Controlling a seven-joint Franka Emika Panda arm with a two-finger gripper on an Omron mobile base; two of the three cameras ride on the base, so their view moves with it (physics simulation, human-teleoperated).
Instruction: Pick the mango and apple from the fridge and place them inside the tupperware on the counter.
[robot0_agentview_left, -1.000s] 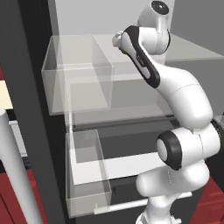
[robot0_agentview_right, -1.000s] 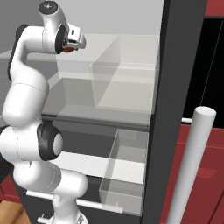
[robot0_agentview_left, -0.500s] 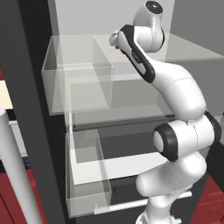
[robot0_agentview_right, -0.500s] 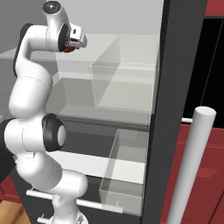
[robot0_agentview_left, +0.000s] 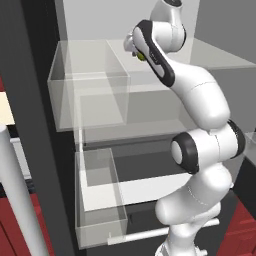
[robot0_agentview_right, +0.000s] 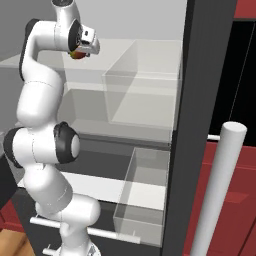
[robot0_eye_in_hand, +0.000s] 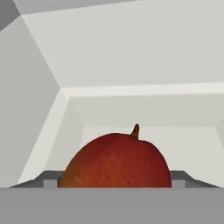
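- The gripper (robot0_agentview_right: 80, 50) is up on the top shelf inside the fridge (robot0_agentview_right: 197, 100), at the end of the bent white arm (robot0_agentview_left: 195, 100).
- In the hand view a red fruit with a small brown stem, the mango (robot0_eye_in_hand: 116, 162), sits right in front of the gripper, low in the picture, with a dark finger tip (robot0_eye_in_hand: 48, 179) at each side of it.
- Whether the jaws are already pressing on the mango or just standing beside it, I cannot tell.
- In the left base view a spot of yellow-green skin of the mango (robot0_agentview_left: 141, 56) peeks out beside the hand; in the right base view a bit of red and orange shows under it (robot0_agentview_right: 75, 54).
- Behind the mango are the white back wall and corner of the fridge.
- Beside the arm a clear bin (robot0_agentview_left: 90, 95) sits on the inside of the open fridge door, and another clear bin (robot0_agentview_left: 100, 200) lies lower down.
- The grey door handle (robot0_agentview_right: 217, 190) stands near the right base camera.
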